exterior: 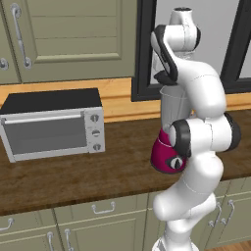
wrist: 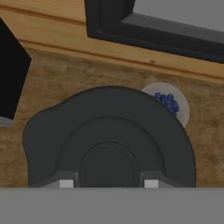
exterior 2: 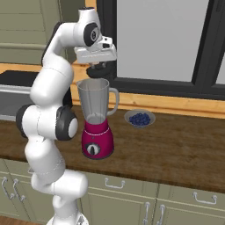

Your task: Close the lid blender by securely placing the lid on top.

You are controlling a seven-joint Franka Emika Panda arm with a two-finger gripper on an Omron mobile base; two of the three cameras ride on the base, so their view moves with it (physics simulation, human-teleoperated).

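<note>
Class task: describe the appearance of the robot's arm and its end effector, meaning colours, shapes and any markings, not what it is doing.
The arm is made of glossy white, rounded tubular segments joined by dark, almost black, ring-shaped joints. It ends in a boxy light-grey hand block. The end effector has two small dark fingers with pale square patches at the tips. No cables or printed markings are visible.

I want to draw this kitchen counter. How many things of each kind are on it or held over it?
Blender: 1
Lid, held in the hand above the jar: 1
Toaster oven: 1
Bowl of blueberries: 1
Total: 4
</note>
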